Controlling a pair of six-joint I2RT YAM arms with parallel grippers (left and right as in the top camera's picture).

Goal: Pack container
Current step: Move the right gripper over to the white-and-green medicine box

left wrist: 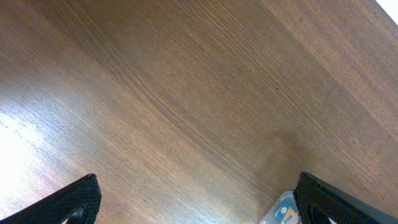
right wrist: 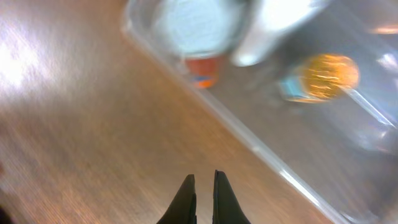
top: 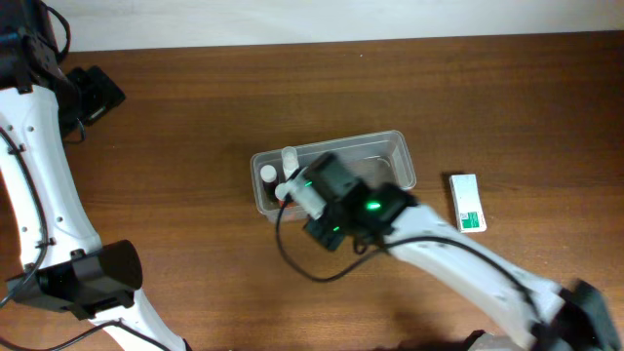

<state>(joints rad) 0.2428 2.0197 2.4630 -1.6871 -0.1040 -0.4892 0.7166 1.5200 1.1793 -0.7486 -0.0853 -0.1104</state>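
The brown wood-grain worktop (top: 195, 117) carries the clear, shallow, rectangular plastic container (top: 390, 151), which sits directly under the right arm's wrist. Its long axis runs slantwise across the right hand's view.

In the wrist view the right hand (right wrist: 202, 180) hangs just outside the container's near long wall, and the tub lies ahead of and above its fingertips. Its two black fingers are clenched together with nothing between them. The left hand (left wrist: 196, 186) is released, its fingers spread wide over bare wood and well apart from the container, so the right hand is much the nearer.

A white-and-green carton (top: 467, 203) lies flat on the wood beyond the container's far end from the right hand. Small bottles (top: 268, 174) already stand at the end of the tub closest to that hand. One has a white cap and one an orange cap (right wrist: 326, 71).
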